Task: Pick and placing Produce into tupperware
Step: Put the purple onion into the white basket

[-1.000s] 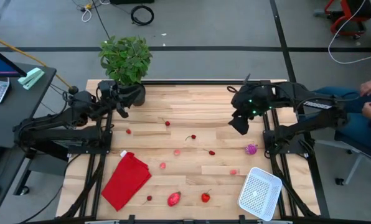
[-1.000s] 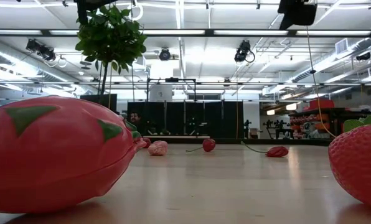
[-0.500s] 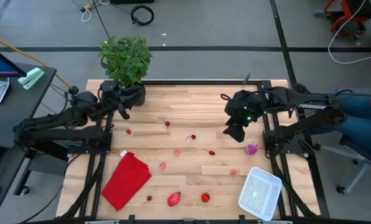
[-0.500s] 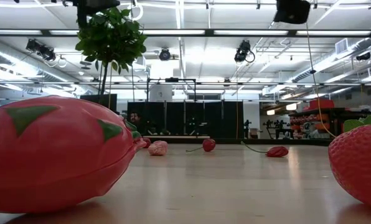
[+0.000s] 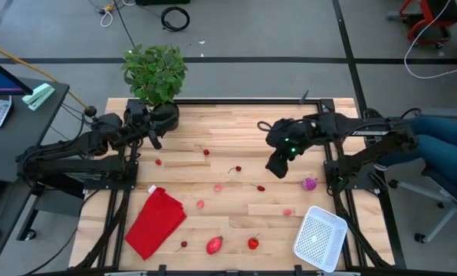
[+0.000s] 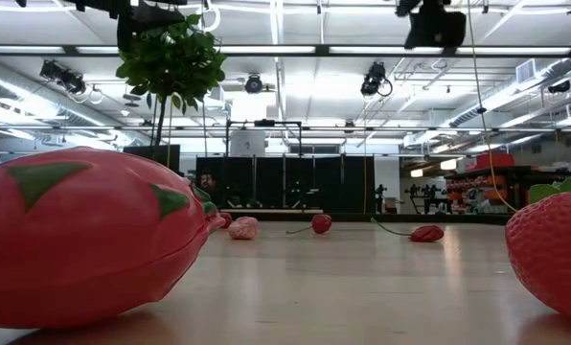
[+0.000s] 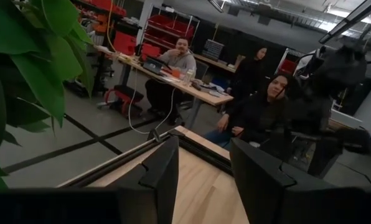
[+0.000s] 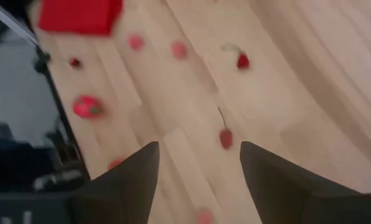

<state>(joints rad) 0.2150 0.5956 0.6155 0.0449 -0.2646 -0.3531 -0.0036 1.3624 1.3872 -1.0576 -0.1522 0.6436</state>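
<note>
High view: our right gripper (image 5: 277,163), jaws wide, empty, hovers w/ a cherry (image 5: 261,188) just below-ahead, stem lengthwise; left gripper (image 5: 148,132) parked open, farther off.

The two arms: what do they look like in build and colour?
Both arms are dark, jointed and bulky. The left gripper has two flat black fingers. The right gripper has the same dark fingers, with small green lights glowing on its wrist.
</note>
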